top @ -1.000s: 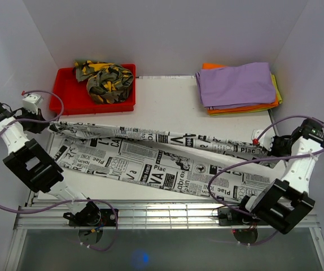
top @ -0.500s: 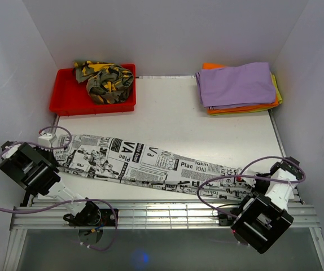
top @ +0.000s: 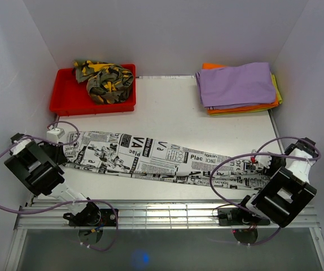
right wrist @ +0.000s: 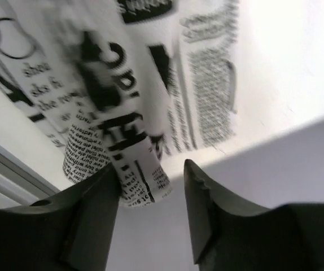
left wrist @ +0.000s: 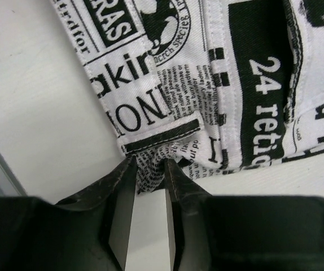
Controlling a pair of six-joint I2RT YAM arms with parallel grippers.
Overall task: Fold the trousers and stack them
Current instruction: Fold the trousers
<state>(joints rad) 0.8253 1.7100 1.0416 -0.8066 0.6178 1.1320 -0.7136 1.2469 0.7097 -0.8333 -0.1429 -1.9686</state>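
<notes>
The newspaper-print trousers (top: pixel 150 161) lie on the white table as one long narrow strip, doubled lengthways, running from the left side down to the right. My left gripper (top: pixel 60 148) is at their left end. In the left wrist view it (left wrist: pixel 149 164) stands a little open, with a small bunch of the cloth's edge (left wrist: pixel 150 169) between the tips. My right gripper (top: pixel 262 165) is at the right end. In the right wrist view it (right wrist: pixel 150 169) is open; a rolled cloth end (right wrist: pixel 134 169) leans on the left finger, clear of the right one.
A red tray (top: pixel 66 101) at the back left holds a crumpled camouflage garment (top: pixel 105 79). A folded stack, purple on top (top: pixel 238 84), sits at the back right. White walls close in on both sides, and a metal rail (top: pixel 162 212) runs along the near edge.
Both grippers were shut on the trousers' ends and now stand open. The trousers, spread wide a second ago, have been laid down as a narrow strip, slightly farther from the rail.
</notes>
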